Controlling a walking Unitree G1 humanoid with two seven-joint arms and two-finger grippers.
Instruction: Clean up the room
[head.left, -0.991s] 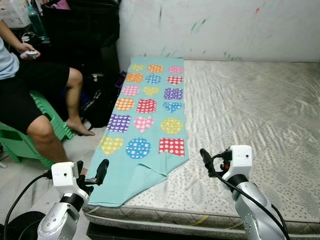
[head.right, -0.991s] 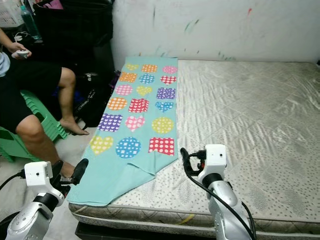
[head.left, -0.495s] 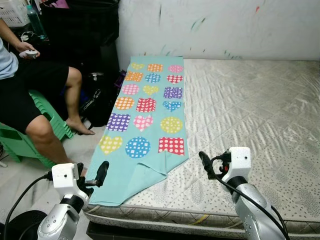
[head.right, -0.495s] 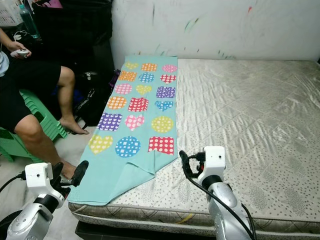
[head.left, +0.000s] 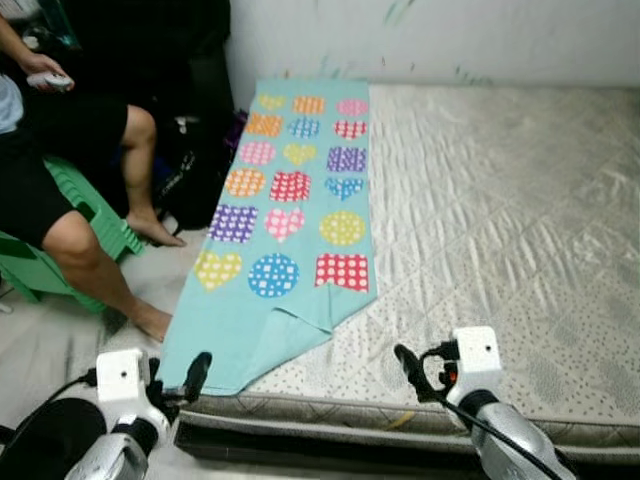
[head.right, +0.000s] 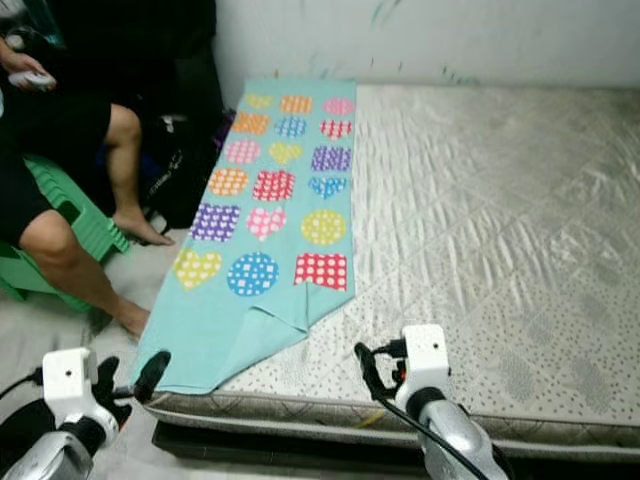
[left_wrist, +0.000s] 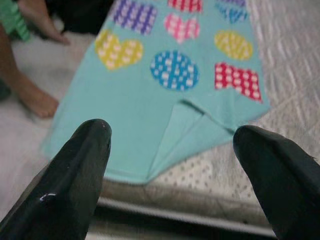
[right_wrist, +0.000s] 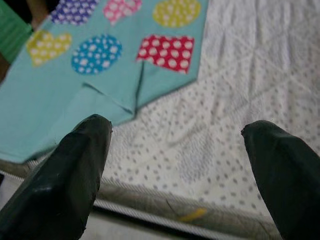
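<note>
Teal towel (head.left: 290, 215) with coloured dot patches is lying flat along the left edge of the bare mattress (head.left: 500, 220), far end at the wall, near end reaching the mattress's front edge. One near corner is folded over on itself (left_wrist: 185, 127), so it is not fully flat there; likely the part to grab first.

Left gripper (left_wrist: 172, 150) is hovering low in front of the mattress's front-left corner, fingers (left_wrist: 80, 165) spread wide, nothing held, lined up on the towel's near hem. Right gripper (right_wrist: 175, 150) is hovering just off the front edge, right of the towel's folded corner, fingers (right_wrist: 80, 160) spread wide too, empty. Both are apart from the cloth, no contact yet. Judging by the pose, both are being staged for a two-handed pick of the towel's near end.

Person sitting on a green stool (head.left: 95, 235) to the left, bare foot (head.left: 150, 322) on the floor near the towel's overhang, hand holding a small controller (head.left: 48, 82). Black bags (head.left: 190, 180) are sitting between the person and the mattress. Foot is close to the left arm's path; a risk.
</note>
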